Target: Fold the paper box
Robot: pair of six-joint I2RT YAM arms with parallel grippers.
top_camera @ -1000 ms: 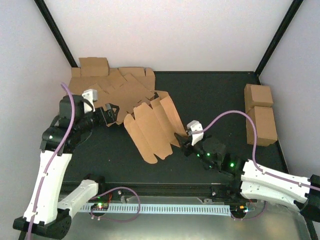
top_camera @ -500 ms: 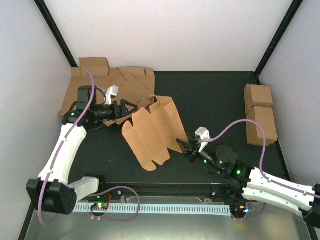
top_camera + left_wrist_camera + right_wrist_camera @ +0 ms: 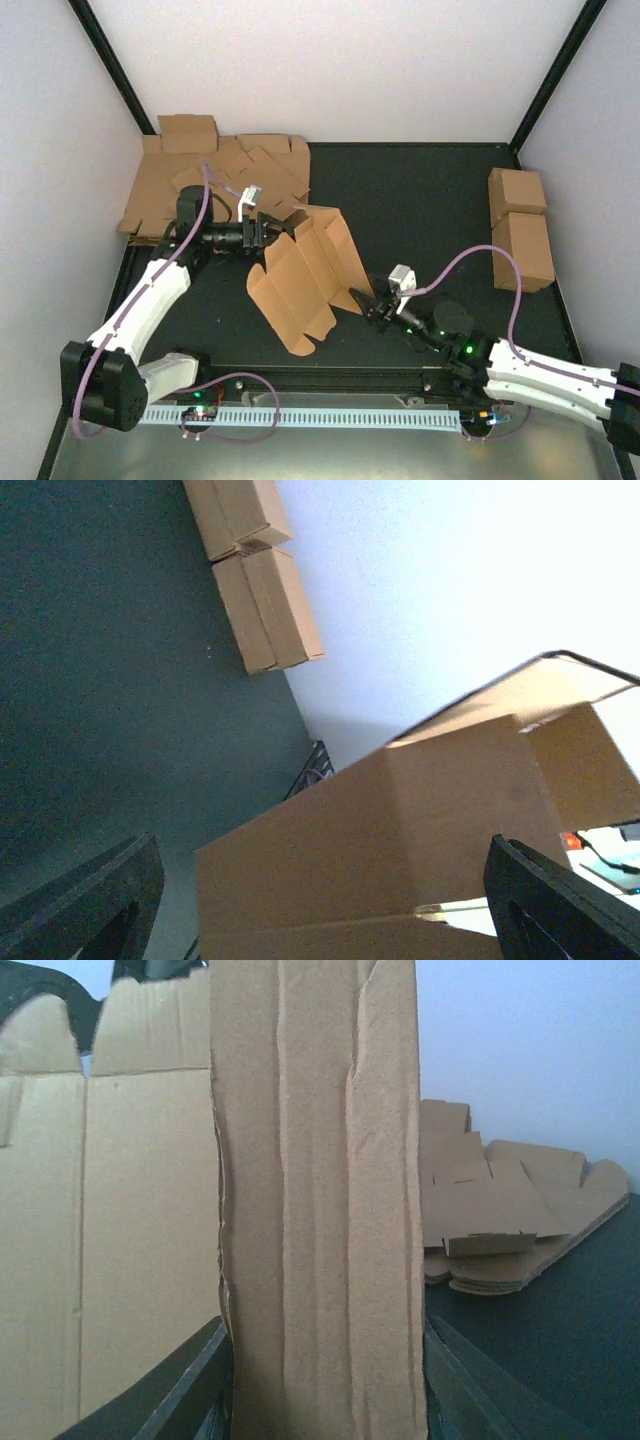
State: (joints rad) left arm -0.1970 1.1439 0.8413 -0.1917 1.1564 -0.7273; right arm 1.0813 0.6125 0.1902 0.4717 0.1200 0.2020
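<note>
I pinch the paper box (image 3: 305, 262) flap in right gripper (image 3: 366, 302) as anchor; left gripper (image 3: 272, 222) spread wide, panel between its fingers, probably for folding.

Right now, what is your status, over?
Left tool open beside paper box. Right tool holding its edge. Box unfolded, partly raised. Cardboard heap behind.

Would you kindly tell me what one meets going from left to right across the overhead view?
Heap of flat cardboard sheets → paper box → right gripper, clamped on the box's right edge → two closed boxes by the right wall.
</note>
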